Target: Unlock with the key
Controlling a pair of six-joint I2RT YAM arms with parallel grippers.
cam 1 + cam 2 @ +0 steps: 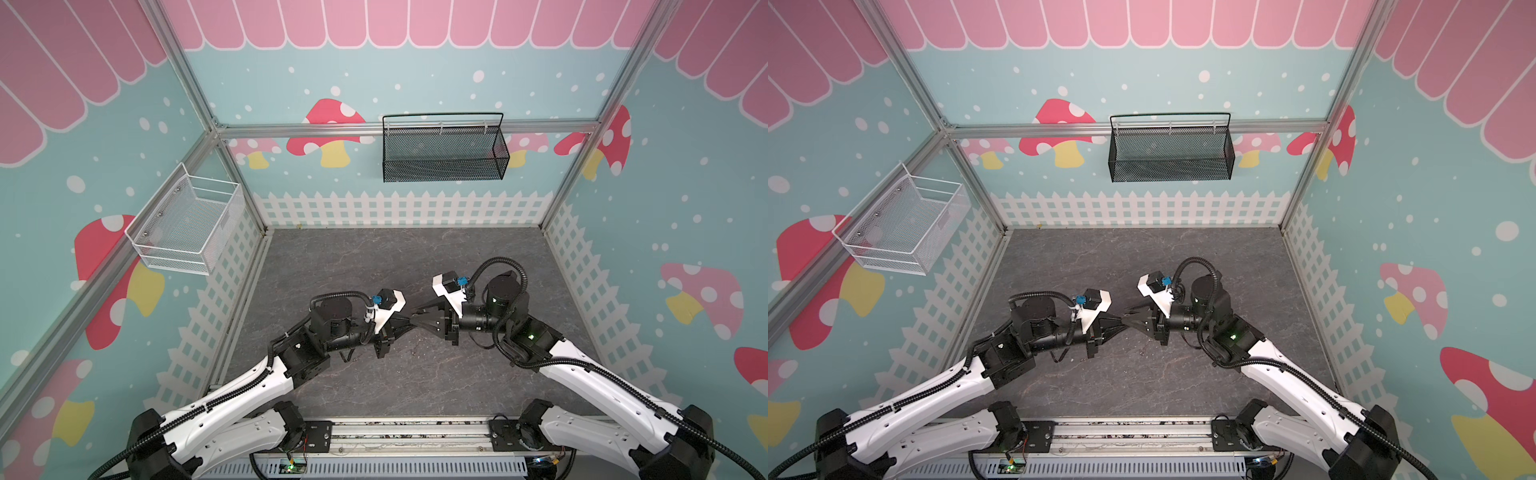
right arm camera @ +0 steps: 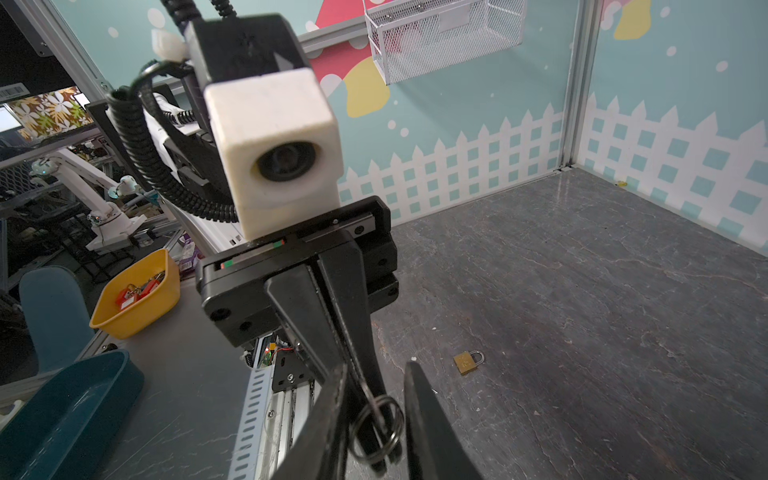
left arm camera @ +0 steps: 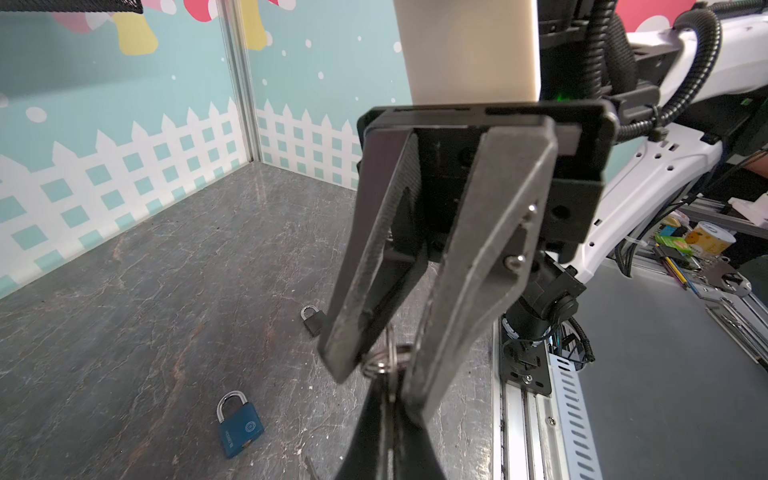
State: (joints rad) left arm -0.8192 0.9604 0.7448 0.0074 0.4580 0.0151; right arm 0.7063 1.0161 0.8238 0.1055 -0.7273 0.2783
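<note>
Both grippers meet above the centre of the table (image 1: 374, 266). The left gripper (image 1: 405, 328) reaches toward 3 o'clock and the right gripper (image 1: 415, 316) toward 9 o'clock, with their tips almost touching in both top views. The left jaws are fully closed on the key ring (image 3: 380, 362), which hangs at their tip. The key blade is not clearly visible and is probably buried between them. The right jaws stand narrow on either side of the ring; whether they bear on it cannot be told. Three locks lie on the table, well apart from both grippers: a blue padlock, a dark grey padlock and a small brass padlock (image 2: 468, 361), all apparently with shackles seated. Judged state: a mid-air regrasp of the key, with unlocking not yet begun. Hazards:

1. If the right jaws clamp only the thin wire loop, the key can swing freely and cannot be aimed at a keyway.
2. If the left jaws release before the right hold is firm, the ring will likely drop to the table.
3. The tips are crowded, so a small misalignment may make them collide.
4. None of the padlocks is restrained, so a one-handed insertion would probably push it across the table.
5. Which padlock the key fits cannot be determined.
</note>
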